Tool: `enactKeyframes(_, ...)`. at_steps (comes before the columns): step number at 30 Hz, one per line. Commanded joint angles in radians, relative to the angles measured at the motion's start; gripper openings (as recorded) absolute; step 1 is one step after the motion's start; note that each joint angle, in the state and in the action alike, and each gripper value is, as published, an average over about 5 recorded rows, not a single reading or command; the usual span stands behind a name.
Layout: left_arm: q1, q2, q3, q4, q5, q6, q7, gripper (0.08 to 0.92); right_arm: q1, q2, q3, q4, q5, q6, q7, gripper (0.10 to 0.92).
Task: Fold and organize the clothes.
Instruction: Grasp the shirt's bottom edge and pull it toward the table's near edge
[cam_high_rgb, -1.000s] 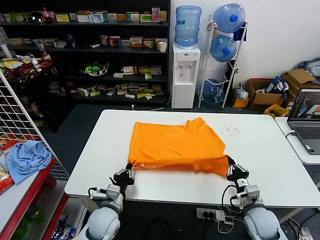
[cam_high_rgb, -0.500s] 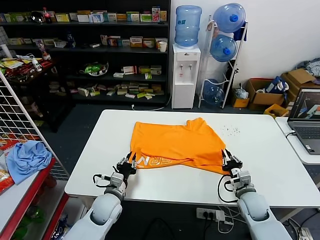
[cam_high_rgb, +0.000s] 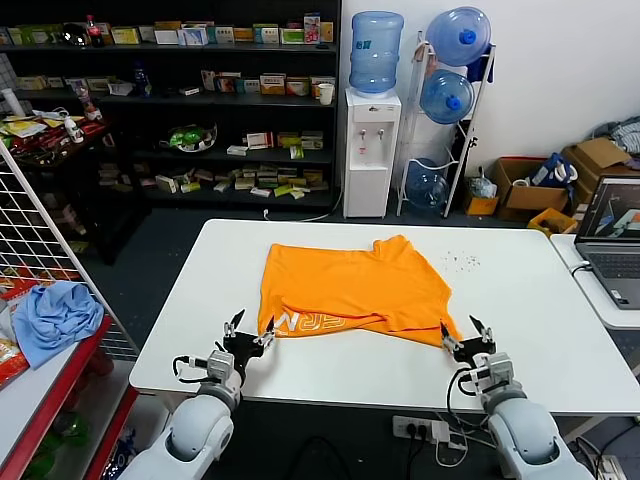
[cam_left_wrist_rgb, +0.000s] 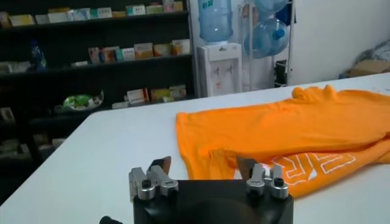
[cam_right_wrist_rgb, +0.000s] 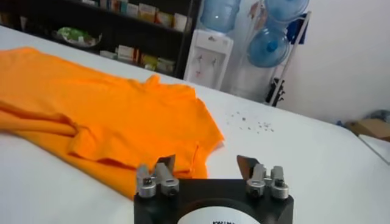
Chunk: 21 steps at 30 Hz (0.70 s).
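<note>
The orange T-shirt (cam_high_rgb: 352, 291) lies on the white table (cam_high_rgb: 520, 300), its near edge folded up so white lettering (cam_high_rgb: 320, 322) shows along the front. It also shows in the left wrist view (cam_left_wrist_rgb: 286, 131) and the right wrist view (cam_right_wrist_rgb: 103, 115). My left gripper (cam_high_rgb: 246, 335) is open and empty, just in front of the shirt's near left corner. My right gripper (cam_high_rgb: 466, 338) is open and empty, just off the shirt's near right corner. In the wrist views the left gripper (cam_left_wrist_rgb: 203, 167) and the right gripper (cam_right_wrist_rgb: 206, 164) hold nothing.
A light blue cloth (cam_high_rgb: 55, 318) lies on a red shelf at the left in front of a wire rack. A laptop (cam_high_rgb: 612, 240) stands on a side table at the right. Shelves and a water dispenser (cam_high_rgb: 371, 150) stand behind the table.
Both grippers carried the shirt's near edge forward onto the shirt, let go of it, and drew back toward the table's front edge. The folded edge now lies flat with its lettering up.
</note>
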<state>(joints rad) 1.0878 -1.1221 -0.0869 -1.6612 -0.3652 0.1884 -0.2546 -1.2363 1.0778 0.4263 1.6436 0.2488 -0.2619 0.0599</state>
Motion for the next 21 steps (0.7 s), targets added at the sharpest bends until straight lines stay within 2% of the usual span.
enactKeyframes(1, 0.015, 0.010, -0.001, 0.002, -0.119, 0.044, -0.005, 0.773, -0.087, -0.015, 0.023, 0.065, 0.010, -0.085, 0.011, 0.794)
enactKeyframes(5, -0.014, -0.001, 0.007, 0.031, -0.140, 0.052, -0.004, 0.819, -0.075, -0.007, 0.020, 0.042, 0.010, -0.087, 0.021, 0.821)
enactKeyframes(11, -0.062, -0.025, 0.023, 0.079, -0.140, 0.056, 0.002, 0.823, -0.045, 0.004, 0.007, 0.003, 0.015, -0.084, 0.018, 0.812)
enactKeyframes(16, -0.093, -0.035, 0.032, 0.127, -0.126, 0.058, 0.019, 0.801, -0.020, 0.021, -0.006, -0.031, 0.016, -0.082, 0.012, 0.713)
enactKeyframes(21, -0.093, -0.023, 0.038, 0.136, -0.110, 0.070, 0.046, 0.672, -0.007, 0.026, -0.010, -0.049, 0.018, -0.076, 0.005, 0.566)
